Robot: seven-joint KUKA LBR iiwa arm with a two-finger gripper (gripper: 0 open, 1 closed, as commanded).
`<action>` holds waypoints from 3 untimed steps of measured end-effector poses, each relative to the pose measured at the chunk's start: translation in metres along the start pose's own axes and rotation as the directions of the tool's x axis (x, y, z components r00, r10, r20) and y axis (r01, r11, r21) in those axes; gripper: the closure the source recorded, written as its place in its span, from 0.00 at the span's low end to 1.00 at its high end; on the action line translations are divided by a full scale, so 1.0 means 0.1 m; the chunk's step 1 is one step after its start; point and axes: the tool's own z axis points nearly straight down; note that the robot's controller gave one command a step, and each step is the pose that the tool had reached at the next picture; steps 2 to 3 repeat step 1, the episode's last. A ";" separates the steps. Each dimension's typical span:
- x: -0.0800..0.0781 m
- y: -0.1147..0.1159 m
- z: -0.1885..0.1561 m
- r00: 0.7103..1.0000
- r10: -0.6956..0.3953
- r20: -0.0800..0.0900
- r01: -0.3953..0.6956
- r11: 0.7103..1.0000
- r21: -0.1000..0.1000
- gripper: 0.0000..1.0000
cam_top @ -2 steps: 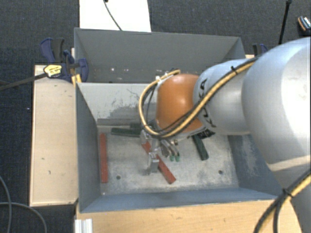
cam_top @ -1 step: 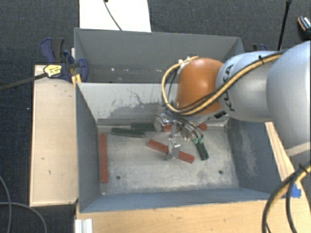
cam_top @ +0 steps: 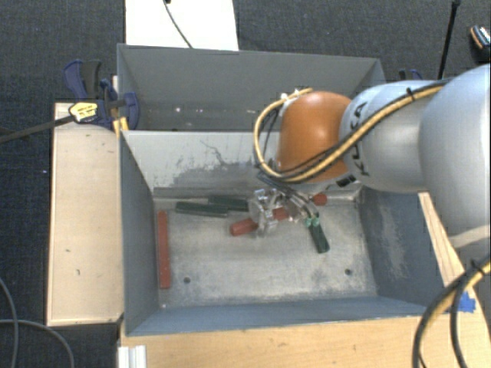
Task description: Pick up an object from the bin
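Note:
My gripper [cam_top: 265, 222] hangs low over the middle of the bin floor, its metal fingers down at a red-handled tool [cam_top: 244, 227] that lies just left of them. A green-handled tool [cam_top: 316, 236] lies to the right of the gripper, slanting toward the bin's front. A dark green long tool [cam_top: 209, 206] rests on the floor to the gripper's left, near the back wall. Whether anything sits between the fingers is hidden by the gripper body.
A long red stick [cam_top: 163, 249] lies along the left wall of the bin. A small red piece [cam_top: 318, 199] shows under the orange cover at the back right. The arm fills the upper right of the bin.

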 end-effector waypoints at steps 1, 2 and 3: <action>0.15 0.02 -1.80 0.935 -0.354 0.003 0.354 0.935 0.003 1.00; 0.15 0.02 -1.80 0.935 -0.354 0.003 0.354 0.935 0.003 1.00; 0.15 0.02 -1.80 0.935 -0.354 0.003 0.354 0.935 0.003 1.00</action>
